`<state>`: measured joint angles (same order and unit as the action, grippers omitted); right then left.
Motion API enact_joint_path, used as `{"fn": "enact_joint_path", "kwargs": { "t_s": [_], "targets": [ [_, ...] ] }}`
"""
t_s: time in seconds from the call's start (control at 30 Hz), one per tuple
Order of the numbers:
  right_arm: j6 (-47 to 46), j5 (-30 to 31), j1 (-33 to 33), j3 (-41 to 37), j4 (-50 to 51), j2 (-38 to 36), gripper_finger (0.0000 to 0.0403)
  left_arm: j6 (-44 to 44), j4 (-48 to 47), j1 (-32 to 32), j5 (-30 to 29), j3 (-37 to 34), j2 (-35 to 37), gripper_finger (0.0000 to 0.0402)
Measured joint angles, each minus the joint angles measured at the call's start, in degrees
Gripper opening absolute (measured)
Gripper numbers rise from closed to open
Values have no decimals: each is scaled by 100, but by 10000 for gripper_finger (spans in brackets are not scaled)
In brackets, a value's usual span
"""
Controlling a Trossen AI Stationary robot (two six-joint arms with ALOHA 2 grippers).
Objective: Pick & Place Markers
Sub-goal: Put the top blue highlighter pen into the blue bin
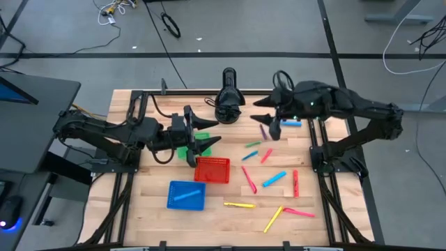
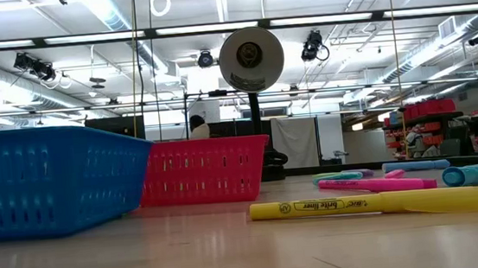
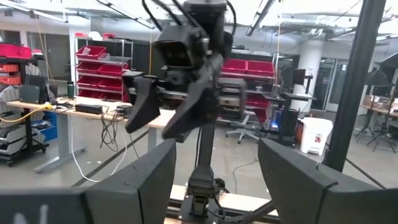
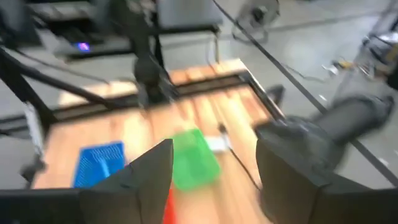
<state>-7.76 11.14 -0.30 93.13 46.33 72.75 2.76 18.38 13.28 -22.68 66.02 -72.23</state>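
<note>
Green basket (image 1: 184, 151) is mostly hidden under the left gripper (image 1: 203, 134), which hangs over it with fingers spread and empty. The markers (image 1: 272, 180) lie loose on the wooden table (image 1: 153, 174) right of the red basket (image 1: 212, 169), long axes pointing every way (1 blue one sits in the blue basket (image 1: 187, 195)). The right gripper (image 1: 263, 110) reaches inward above the far markers, fingers apart, holding nothing.

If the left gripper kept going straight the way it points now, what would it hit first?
Most likely the right gripper. The left wrist view, looking out between the open left gripper's fingers, shows it hanging straight ahead above the table's far edge. Depth is hard to judge; no marker lies in that line.
</note>
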Motion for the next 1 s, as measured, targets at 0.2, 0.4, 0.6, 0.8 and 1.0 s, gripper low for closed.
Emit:
{"fn": "enact_joint_path", "kwargs": {
  "t_s": [0.2,0.4,0.6,0.8,1.0],
  "targets": [
    [345,-167,-607,469,1463,0,233,0,-28,0,0,0,-2,233],
    [573,-616,-1326,570,2430,0,233,0,-16,2,0,0,-2,233],
    [1130,-624,-2081,572,3169,41,233,2,-19,2,0,0,-2,233],
    [1733,-623,-2841,572,3669,198,233,2,-32,2,0,0,-2,233],
    [2418,-627,-3547,572,4029,595,233,2,-56,2,0,0,-2,233]
  ]
}}
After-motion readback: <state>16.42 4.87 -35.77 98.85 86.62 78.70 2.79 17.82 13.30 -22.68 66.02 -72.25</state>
